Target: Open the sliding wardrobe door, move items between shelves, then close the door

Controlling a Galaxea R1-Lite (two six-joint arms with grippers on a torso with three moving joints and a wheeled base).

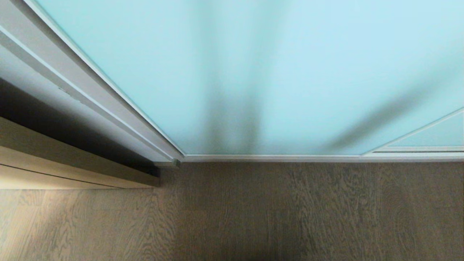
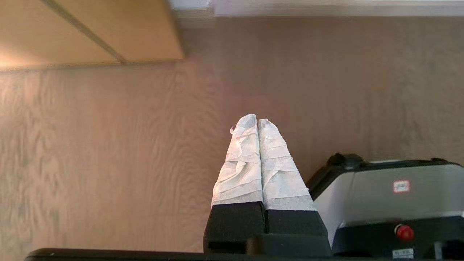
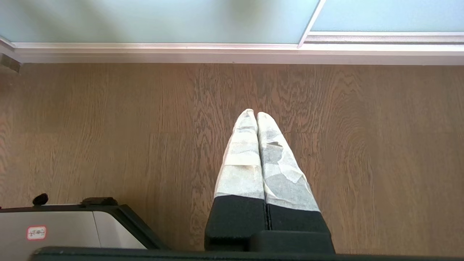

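Observation:
The sliding wardrobe door (image 1: 275,72) fills the upper head view, a frosted pale blue-green panel in a thin silver-white frame, standing shut down to the floor rail. A second panel (image 1: 431,136) overlaps it at the right. The door's lower edge also shows in the right wrist view (image 3: 156,21). Neither arm is in the head view. My left gripper (image 2: 257,121) hangs over the wood floor, shut and empty, its white-wrapped fingers pressed together. My right gripper (image 3: 256,114) is likewise shut and empty above the floor, short of the door. The items and the shelves are hidden.
Grey-brown wood-grain floor (image 1: 275,214) runs up to the door rail (image 1: 290,158). A tan wooden panel (image 1: 72,163) juts out at the left beside the door frame, also seen in the left wrist view (image 2: 90,32). The robot's grey base (image 2: 391,195) shows beside the left gripper.

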